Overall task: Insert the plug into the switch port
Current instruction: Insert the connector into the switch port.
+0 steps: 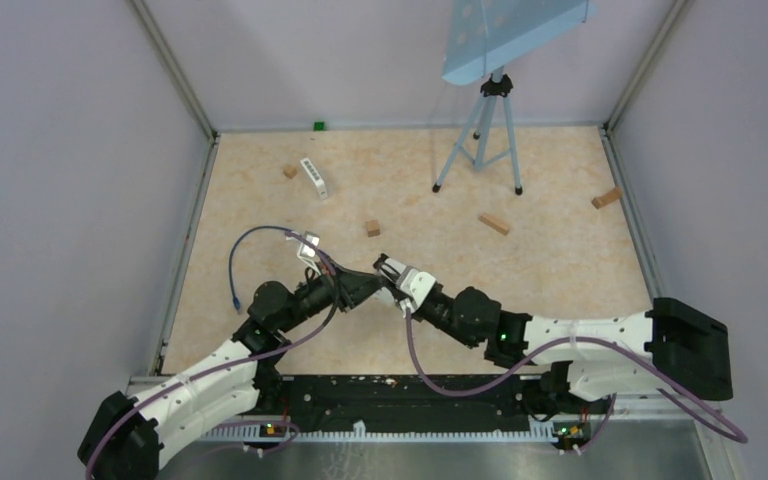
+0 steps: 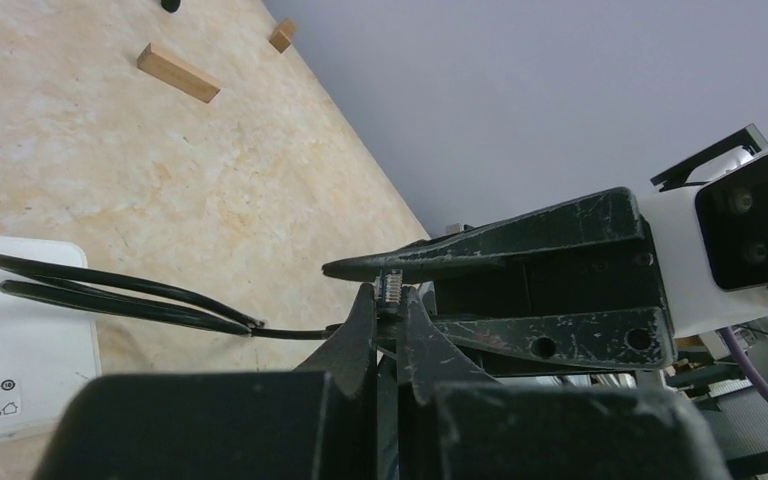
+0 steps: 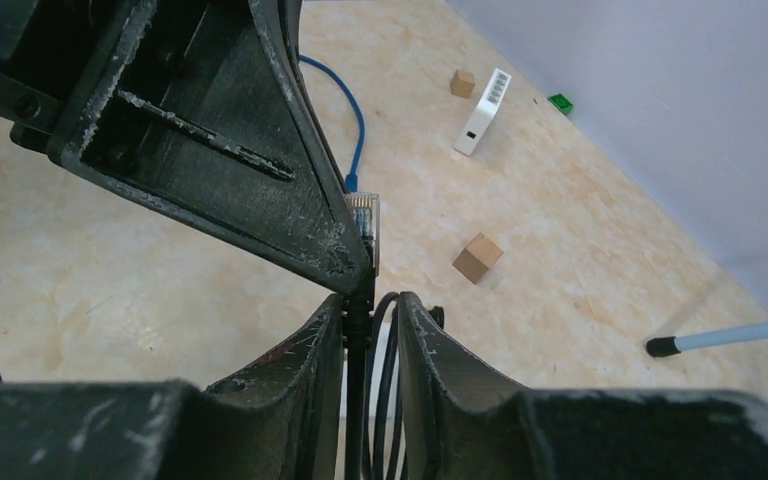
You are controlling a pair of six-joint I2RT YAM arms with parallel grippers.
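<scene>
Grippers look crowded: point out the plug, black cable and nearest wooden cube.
plug [image 3: 363, 217], right wrist view, its clear body.
black cable [image 2: 232, 321], left wrist view, where its strands meet.
wooden cube [image 3: 478, 258], right wrist view, its middle.

The pale, speckled tabletop [image 1: 560, 270] carries scattered wooden blocks [image 1: 494, 223] and a white box [image 1: 314, 178]. A blue cable [image 1: 231, 265] lies curled at its left, and a tripod [image 1: 497, 88] stands at the back.

Lavender-grey walls [image 1: 60, 150] on 3 sides, alu corner posts [image 1: 173, 70] at 11 & 1 o'clock. Beige marbled tabletop [image 1: 560, 270]. Tripod [image 1: 497, 88] w/ pale-blue perforated panel [image 1: 510, 35] at 1 o'clock. Small wood blocks [image 1: 493, 223] from ctr to 2 o'clock. Soft, even light.
</scene>
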